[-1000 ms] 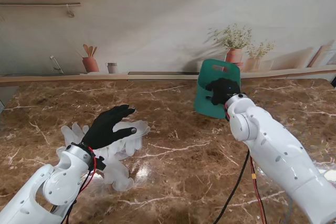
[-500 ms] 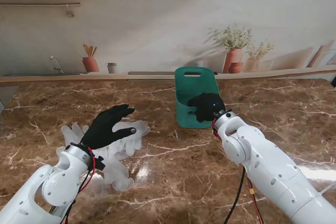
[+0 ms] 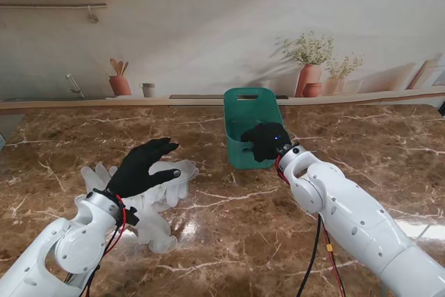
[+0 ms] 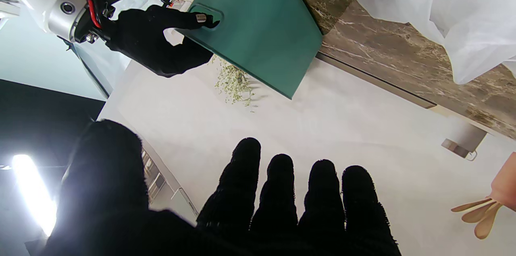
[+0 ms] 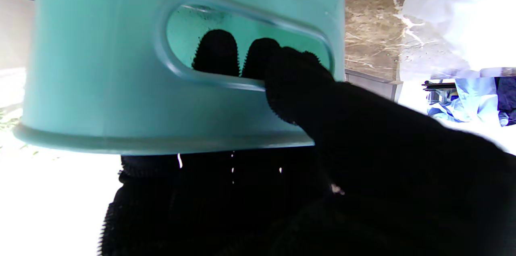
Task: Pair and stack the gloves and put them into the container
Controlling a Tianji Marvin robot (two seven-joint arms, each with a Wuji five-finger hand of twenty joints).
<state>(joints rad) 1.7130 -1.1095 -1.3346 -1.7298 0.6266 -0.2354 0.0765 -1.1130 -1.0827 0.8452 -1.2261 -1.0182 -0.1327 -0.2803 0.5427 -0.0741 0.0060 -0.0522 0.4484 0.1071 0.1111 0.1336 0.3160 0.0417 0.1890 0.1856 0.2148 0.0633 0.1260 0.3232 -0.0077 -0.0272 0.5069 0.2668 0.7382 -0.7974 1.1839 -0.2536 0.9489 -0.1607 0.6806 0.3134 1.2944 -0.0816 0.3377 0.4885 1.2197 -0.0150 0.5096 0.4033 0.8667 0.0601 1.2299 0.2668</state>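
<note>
A stack of translucent white gloves (image 3: 154, 199) lies on the marble table at my left, also seen in the left wrist view as gloves (image 4: 451, 10). My left hand (image 3: 144, 167) hovers over the stack, fingers spread, holding nothing. The green container (image 3: 252, 126) stands near the table's middle, farther from me. My right hand (image 3: 268, 142) is shut on its near wall, fingers hooked through the handle slot (image 5: 242, 46). In the left wrist view the container (image 4: 258, 26) hangs tilted from the right hand (image 4: 157, 40).
A ledge (image 3: 83, 104) runs along the back of the table with a utensil pot (image 3: 119, 85), a small cup (image 3: 147, 90) and potted plants (image 3: 310, 60). Red and black cables (image 3: 323, 241) hang by my right arm.
My right hand has carried the green container leftward and nearer to me, toward the table's middle, and it has turned more upright. The left hand and the gloves have not moved.
</note>
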